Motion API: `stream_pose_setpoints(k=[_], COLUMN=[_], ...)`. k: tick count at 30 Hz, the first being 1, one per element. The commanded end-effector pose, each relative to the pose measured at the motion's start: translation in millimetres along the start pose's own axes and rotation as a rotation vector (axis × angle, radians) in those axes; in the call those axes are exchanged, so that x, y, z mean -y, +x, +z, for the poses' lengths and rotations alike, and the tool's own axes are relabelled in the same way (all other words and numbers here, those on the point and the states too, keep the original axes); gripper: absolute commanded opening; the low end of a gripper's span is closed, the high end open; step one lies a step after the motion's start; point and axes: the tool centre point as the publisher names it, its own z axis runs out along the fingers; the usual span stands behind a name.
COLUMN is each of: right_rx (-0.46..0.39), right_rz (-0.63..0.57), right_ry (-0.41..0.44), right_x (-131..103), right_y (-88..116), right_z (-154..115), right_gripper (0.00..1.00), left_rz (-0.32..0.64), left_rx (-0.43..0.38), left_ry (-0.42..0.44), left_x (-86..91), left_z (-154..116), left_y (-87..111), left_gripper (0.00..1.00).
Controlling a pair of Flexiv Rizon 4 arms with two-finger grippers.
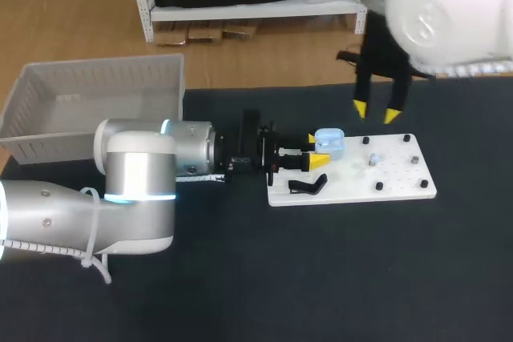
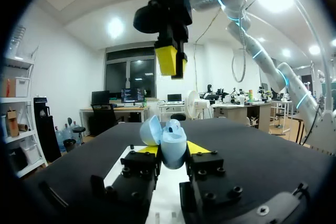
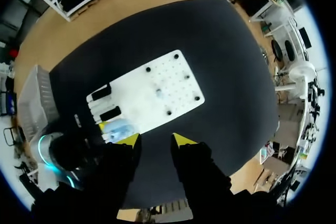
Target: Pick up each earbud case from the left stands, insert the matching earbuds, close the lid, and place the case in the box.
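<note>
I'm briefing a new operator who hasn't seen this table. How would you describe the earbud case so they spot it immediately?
Find the white perforated board on the black table. At its left end, the left gripper has its yellow-tipped fingers shut on a pale blue rounded earbud case. It is the larger blue thing there, lid open, unlike the black stand beside it.

the dark, flat tabletop [image 1: 337,278] fills most of the head view. a flat white board [image 1: 353,191] with rows of tiny holes lies on it, right of the middle. small black round pegs [image 1: 424,184] stand up near the board's right end.
</note>
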Motion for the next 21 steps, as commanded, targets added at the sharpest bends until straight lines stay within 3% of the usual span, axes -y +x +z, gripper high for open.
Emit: stream_pose_setpoints(k=[1,13,21], right_rx=[0.056,0.022,-0.017], right_rz=[-0.036,-0.152,-0.104], right_ry=[-0.118,-0.135,-0.098], right_x=[28,25,13], right_y=[4,-7,-8], right_z=[11,38,66], right_gripper=[0.38,0.37,0.4], left_rz=[0.0,0.0,0.0], left_rx=[0.001,0.001,0.001], left_ry=[0.001,0.001,0.001], left_x=[-1.1,-1.1,-1.1], left_z=[0,0,0], left_y=[0.7,0.7,0.7], left_gripper=[0.0,0.0,0.0])
